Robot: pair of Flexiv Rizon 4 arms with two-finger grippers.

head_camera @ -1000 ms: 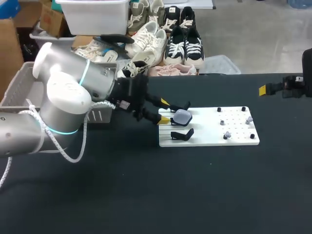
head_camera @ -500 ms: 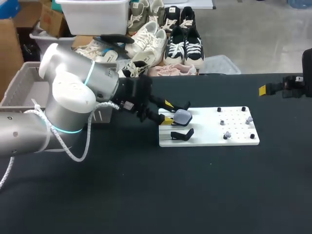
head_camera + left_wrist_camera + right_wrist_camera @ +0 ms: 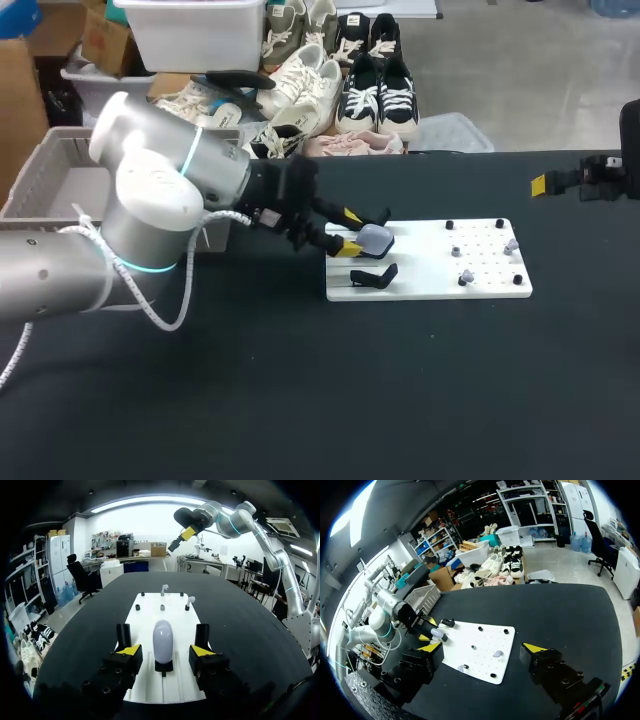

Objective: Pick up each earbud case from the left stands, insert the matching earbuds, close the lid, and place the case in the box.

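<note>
Your left claw (image 3: 165, 651) is open, with the earbud case (image 3: 163, 640) on its stand (image 3: 164, 667) right between the fingers, untouched, long axis crosswise to the gap. The right claw (image 3: 482, 654) is open too, way further off.

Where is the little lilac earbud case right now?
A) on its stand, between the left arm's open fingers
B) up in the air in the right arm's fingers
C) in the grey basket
A: the left wrist view shows the earbud case upright on its black stand, with the left fingers either side of it and a gap on both sides.
</note>
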